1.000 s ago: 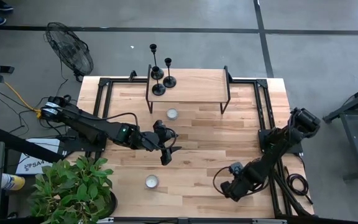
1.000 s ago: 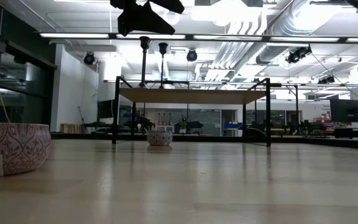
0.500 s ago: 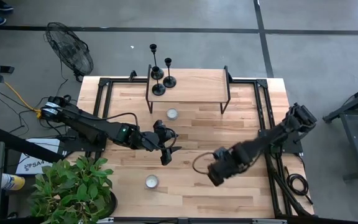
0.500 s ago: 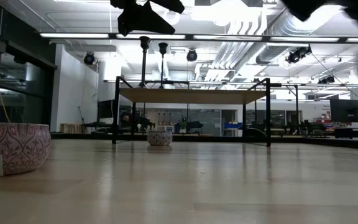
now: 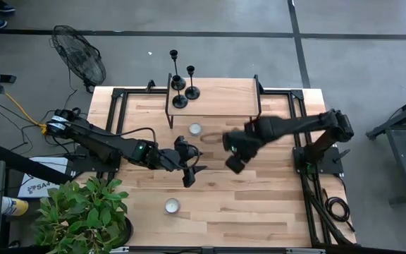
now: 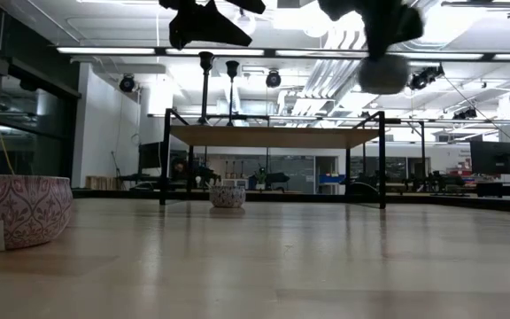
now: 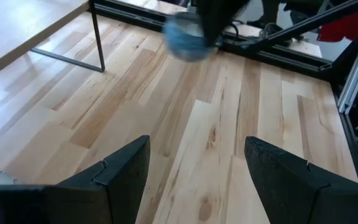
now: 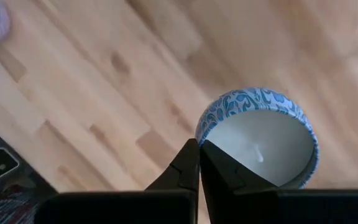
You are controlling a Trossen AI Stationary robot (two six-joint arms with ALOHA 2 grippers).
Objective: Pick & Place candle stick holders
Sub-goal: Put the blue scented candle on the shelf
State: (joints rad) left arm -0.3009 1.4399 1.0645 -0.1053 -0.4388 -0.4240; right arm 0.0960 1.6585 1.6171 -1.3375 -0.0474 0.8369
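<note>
Three slim black candle stick holders (image 5: 180, 90) stand on their round bases on the left end of the raised wooden shelf (image 5: 220, 95) at the table's far side. Two of them show in the low view (image 6: 206, 84). My right gripper (image 5: 232, 152) hangs high over the table's middle, shut on a blue patterned candle tin (image 8: 260, 134) of white wax, which also shows in the low view (image 6: 383, 75). My left gripper (image 5: 189, 168) hovers open and empty left of centre, and its wrist view (image 7: 194, 168) looks toward the tin (image 7: 185, 40). My right gripper pinches the tin's wall at its rim (image 8: 201, 138) between its two fingers, on one side of the tin. The fingers point down. The tin hangs below them, lifted well clear of the table, its open top toward the wrist camera.
Two more candle tins sit on the table, one just in front of the shelf (image 5: 195, 129) and one near the front edge (image 5: 172, 206). A potted plant (image 5: 83, 215) stands at the near left corner and a fan (image 5: 80, 53) at the far left.
My right gripper has swung from the table's near right corner toward the left and far side, to the table's middle in front of the shelf. It has stayed shut on the blue tin, which is carried high above the table.
</note>
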